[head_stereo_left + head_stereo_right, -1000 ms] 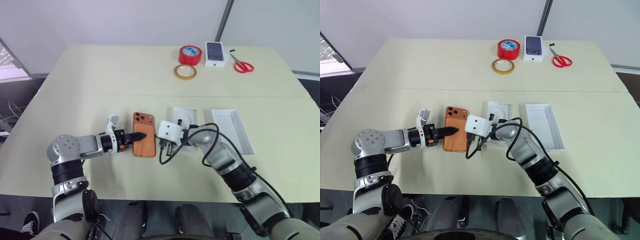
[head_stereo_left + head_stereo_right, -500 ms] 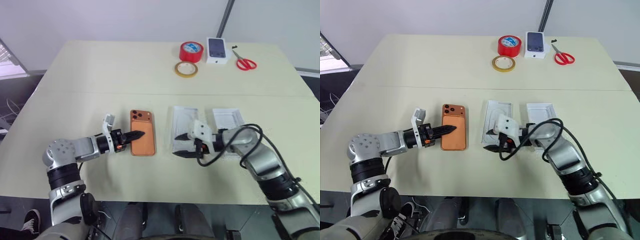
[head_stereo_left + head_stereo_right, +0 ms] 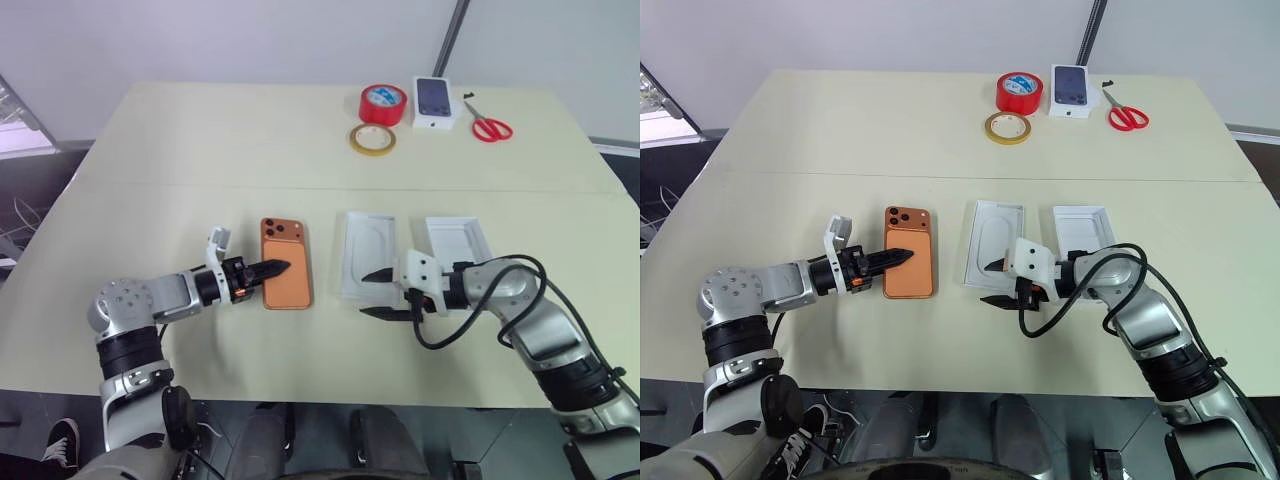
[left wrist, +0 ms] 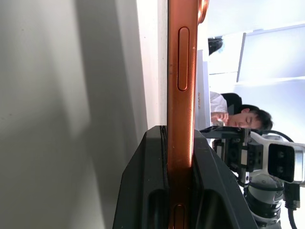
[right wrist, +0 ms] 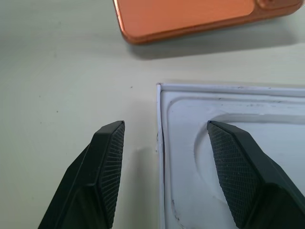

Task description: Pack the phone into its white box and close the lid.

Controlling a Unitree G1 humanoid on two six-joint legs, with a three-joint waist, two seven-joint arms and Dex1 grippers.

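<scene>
Head-camera views look down on a pale table (image 3: 200, 150) carrying everything in the scene. Largest of the task's things are the two white pieces side by side right of centre: the lid (image 3: 458, 241), an open shell with raised walls, lies farthest right, and the white box (image 3: 368, 245) with its rounded recess sits just left of it, a narrow strip of table between them. Left of the box, apart from it, the phone (image 3: 285, 276) lies back up, its camera cluster at the far end.

At the far edge of the table stand a red tape roll (image 3: 382, 104), a small printed box (image 3: 434, 101) showing a dark phone, and red-handled scissors (image 3: 488, 127), with a flat yellow tape ring (image 3: 371, 140) just nearer than the red roll.

Pointing right, the left gripper (image 3: 273, 270) reaches over the phone's left long edge; in the left wrist view its two fingers (image 4: 143, 191) are pinched on the phone's thin side, one on each face. The right gripper (image 3: 379, 293) points left at the white box's near end, jaws spread and holding nothing; in the right wrist view one fingertip (image 5: 236, 183) hangs over the box's insert and the other over bare table beside the box's corner.
</scene>
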